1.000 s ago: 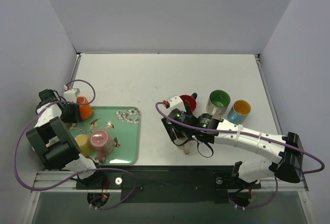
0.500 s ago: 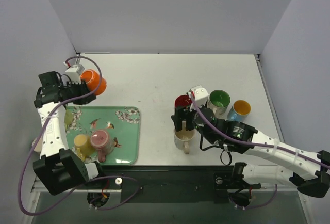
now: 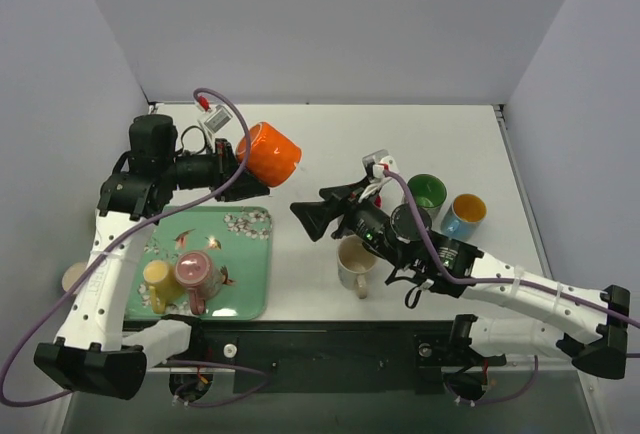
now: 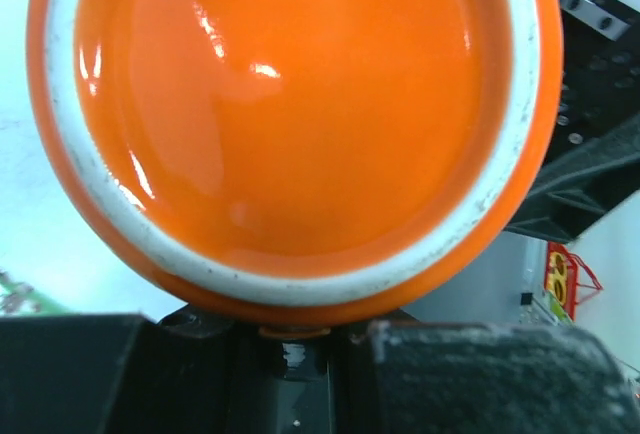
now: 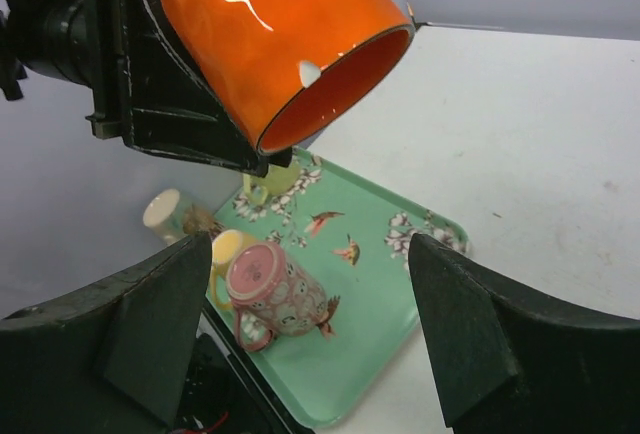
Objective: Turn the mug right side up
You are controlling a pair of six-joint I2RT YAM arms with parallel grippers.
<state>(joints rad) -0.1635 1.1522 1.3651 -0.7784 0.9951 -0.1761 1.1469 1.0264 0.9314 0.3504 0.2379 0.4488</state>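
Orange mug hangs in mid-air above the far left of the table, clamped in your left gripper and tipped on its side, mouth toward the right. Your left arm stretches up over the green tray. Your right gripper points left, fingers spread wide and holding nothing.

Far half of table lies bare, open for passage. Near left is taken by tray carrying pink mug and yellow mug. Orange mug, clamped in left gripper, hangs aloft near tray's far right corner. Right gripper, fingers spread, blocks the lane beside tray. Cream mug, green mug and blue mug crowd the right.
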